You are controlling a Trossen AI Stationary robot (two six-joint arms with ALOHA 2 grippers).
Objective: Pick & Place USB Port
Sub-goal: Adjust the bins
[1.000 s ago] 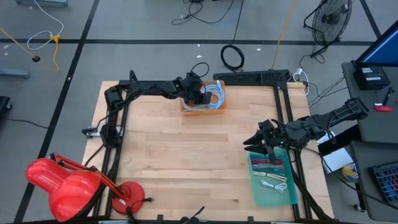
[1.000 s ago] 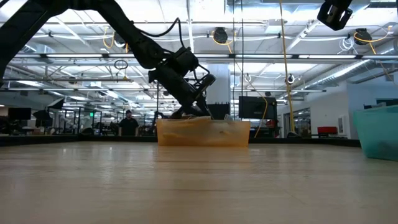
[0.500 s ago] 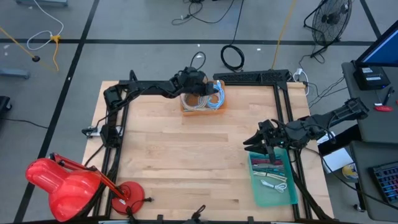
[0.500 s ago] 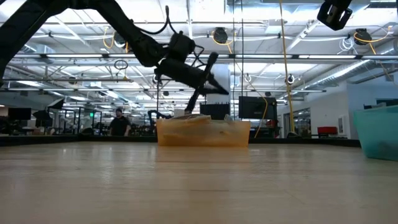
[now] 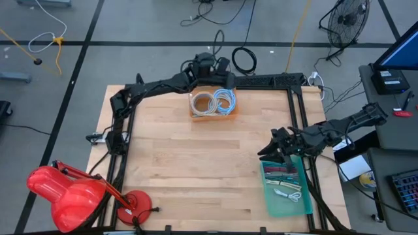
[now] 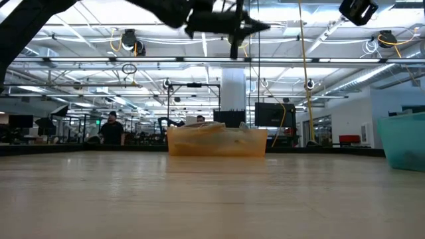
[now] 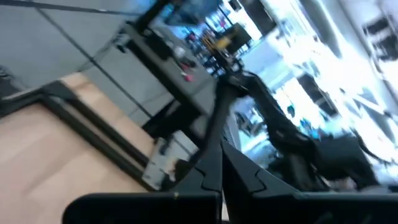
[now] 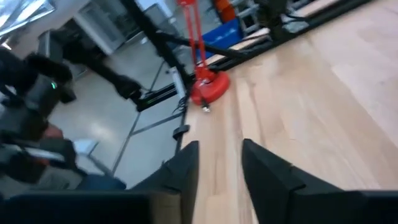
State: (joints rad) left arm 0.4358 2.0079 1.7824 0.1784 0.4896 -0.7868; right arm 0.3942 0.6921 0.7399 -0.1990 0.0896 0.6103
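An orange bin [image 5: 212, 104] with white and blue cable coils stands at the table's far middle. My left gripper [image 5: 225, 64] hangs high above the bin's far rim, pointing level, and is shut on nothing. In the low view the gripper [image 6: 260, 26] is well above the bin [image 6: 216, 143]. My right gripper [image 5: 273, 147] waits open over the far end of a teal tray [image 5: 287, 189]. Nothing is between its fingers [image 8: 217, 168]. My left gripper has nothing between its two shut fingers. The fingers point level. They are clear of the bin and the table.
The teal tray at the near right holds several small cables and plugs. A red lamp [image 5: 65, 192] stands at the near left corner. A black frame [image 5: 264, 79] runs along the table's far and side edges. Bare wood lies between bin and tray.
My left gripper has risen out of the orange bin and gone toward the table's far edge, tipping from pointing down to pointing level. It has stayed shut. It is now clear of the bin, with nothing between its fingers.
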